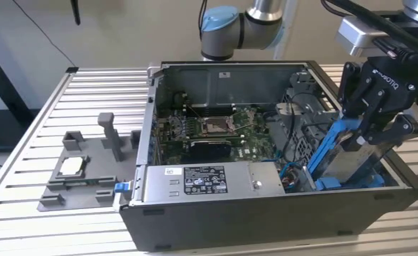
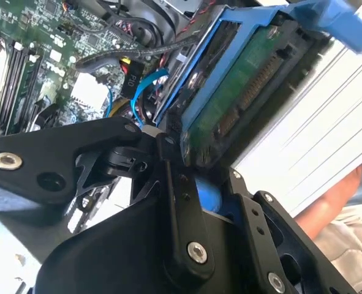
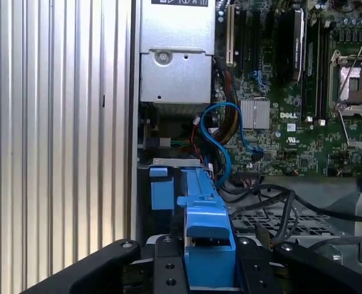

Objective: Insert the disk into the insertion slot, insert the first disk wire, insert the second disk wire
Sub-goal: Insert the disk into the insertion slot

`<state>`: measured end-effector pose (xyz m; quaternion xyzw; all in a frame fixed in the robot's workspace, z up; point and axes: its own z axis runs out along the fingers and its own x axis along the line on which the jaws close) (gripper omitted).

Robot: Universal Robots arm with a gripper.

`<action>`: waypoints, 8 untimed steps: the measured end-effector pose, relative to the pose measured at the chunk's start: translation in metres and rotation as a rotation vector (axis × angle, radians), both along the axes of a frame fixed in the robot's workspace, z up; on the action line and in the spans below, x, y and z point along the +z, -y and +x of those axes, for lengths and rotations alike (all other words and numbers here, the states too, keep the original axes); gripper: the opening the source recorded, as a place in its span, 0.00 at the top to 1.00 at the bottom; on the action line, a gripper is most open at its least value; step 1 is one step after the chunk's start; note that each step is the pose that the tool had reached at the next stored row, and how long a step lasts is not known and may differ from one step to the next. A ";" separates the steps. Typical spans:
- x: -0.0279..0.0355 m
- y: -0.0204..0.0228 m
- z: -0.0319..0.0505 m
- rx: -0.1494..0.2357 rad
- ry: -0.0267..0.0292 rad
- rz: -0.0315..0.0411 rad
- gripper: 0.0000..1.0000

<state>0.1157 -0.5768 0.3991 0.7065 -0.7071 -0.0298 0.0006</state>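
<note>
Gripper (image 1: pixel 374 133) clamped on the disk (image 1: pixel 333 149), which stands upright, lower end at the slot (image 1: pixel 347 182) inside the case (image 1: pixel 266 218)

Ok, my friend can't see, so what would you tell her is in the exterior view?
A robot's black claw grips the disk in its blue frame, upright, its lower end inside an open computer case at the exterior view's right. The case stands on a slatted metal table, with a green circuit board inside.
</note>
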 end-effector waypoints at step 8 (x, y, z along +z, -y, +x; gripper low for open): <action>0.0001 0.0000 0.0000 0.001 -0.0001 -0.0002 0.54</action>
